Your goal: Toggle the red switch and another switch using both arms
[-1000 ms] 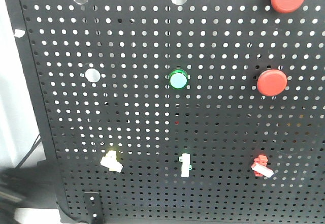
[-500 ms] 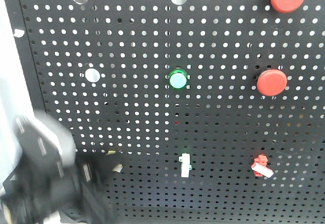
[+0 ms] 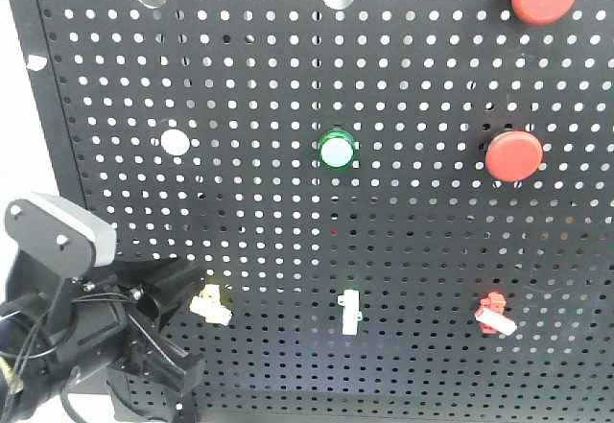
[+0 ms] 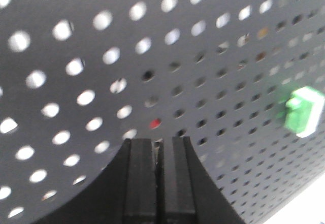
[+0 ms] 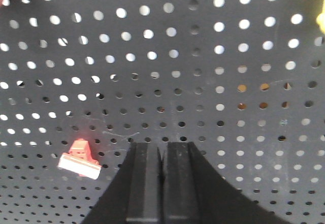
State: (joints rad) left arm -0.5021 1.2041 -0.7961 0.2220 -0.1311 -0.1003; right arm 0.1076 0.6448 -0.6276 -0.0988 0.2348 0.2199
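Low on pegboard point(image 3: 432, 241), left tool point(image 4: 158, 145), tips together, sits just beside yellow switch point(image 3: 209, 303); right tool point(image 5: 162, 150), tips together, still away from red switch point(image 5: 78, 159). Neither looks flipped yet: 2 toggles left.

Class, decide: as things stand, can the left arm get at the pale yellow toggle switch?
Probably yes: the left gripper sits close beside the pale yellow switch, with nothing visible between them.

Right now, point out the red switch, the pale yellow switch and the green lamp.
red switch point(image 3: 493, 314): front view, where base meets lever
pale yellow switch point(image 3: 209, 304): front view, its base
green lamp point(image 3: 337, 151): front view, lens centre
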